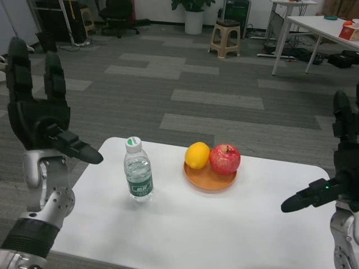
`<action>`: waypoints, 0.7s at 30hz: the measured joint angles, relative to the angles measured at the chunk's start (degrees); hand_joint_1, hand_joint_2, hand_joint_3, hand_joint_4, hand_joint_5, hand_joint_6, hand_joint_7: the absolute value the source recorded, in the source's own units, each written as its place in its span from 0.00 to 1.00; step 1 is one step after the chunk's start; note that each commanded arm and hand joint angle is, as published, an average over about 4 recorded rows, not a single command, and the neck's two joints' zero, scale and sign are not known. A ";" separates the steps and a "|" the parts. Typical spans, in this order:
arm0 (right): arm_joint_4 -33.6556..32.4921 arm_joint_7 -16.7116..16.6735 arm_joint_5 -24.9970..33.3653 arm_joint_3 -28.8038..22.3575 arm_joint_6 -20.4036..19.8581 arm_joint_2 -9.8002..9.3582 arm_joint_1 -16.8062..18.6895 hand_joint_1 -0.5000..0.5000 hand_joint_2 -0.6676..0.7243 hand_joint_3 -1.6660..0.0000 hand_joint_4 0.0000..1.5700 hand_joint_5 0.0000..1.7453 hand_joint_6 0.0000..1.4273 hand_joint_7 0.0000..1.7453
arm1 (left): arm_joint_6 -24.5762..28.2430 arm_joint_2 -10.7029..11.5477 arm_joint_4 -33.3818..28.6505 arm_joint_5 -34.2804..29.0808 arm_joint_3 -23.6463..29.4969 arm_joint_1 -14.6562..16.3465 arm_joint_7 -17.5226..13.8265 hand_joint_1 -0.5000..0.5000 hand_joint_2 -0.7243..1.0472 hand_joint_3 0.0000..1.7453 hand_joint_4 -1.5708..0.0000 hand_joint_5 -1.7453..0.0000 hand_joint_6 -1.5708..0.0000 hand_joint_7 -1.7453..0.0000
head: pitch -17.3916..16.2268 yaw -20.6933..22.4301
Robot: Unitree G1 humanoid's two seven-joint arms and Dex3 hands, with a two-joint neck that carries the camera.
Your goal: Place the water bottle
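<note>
A small clear water bottle (137, 170) with a white cap and green label stands upright on the white table (190, 224), left of centre. My left hand (39, 109) is raised at the table's left edge, fingers spread upward, thumb pointing toward the bottle but apart from it, holding nothing. My right hand (336, 168) is raised at the table's right edge, fingers up and apart, empty, far from the bottle.
An orange plate (210, 178) right of the bottle carries a yellow lemon (197, 155) and a red apple (225, 158). Beyond the table lies grey carpet, with a beige stool (225, 38), a potted plant and white desks far back.
</note>
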 measured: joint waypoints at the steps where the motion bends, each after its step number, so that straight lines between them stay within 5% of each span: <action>1: 0.01 0.00 0.00 0.02 0.00 -0.01 -0.06 0.25 1.00 1.00 0.00 0.00 0.00 0.00 | 2.80 0.19 -1.49 0.24 0.94 0.43 -0.75 0.00 0.05 0.05 1.00 1.00 1.00 0.93 | 0.02 -0.13; 11: 0.45 0.00 0.01 0.11 -0.01 -0.05 -0.34 0.25 1.00 1.00 0.00 0.00 0.00 0.00 | 32.84 0.94 -11.89 0.87 10.06 3.41 -9.87 0.00 0.10 0.05 1.00 1.00 1.00 0.92 | -0.34 -0.43; 21: 0.71 0.00 0.01 0.40 -0.01 -0.27 -0.45 0.25 1.00 1.00 0.00 0.00 0.00 0.00 | 39.62 2.01 -12.88 1.83 11.37 3.43 -11.64 0.00 0.10 0.05 1.00 1.00 1.00 0.92 | 0.14 -1.20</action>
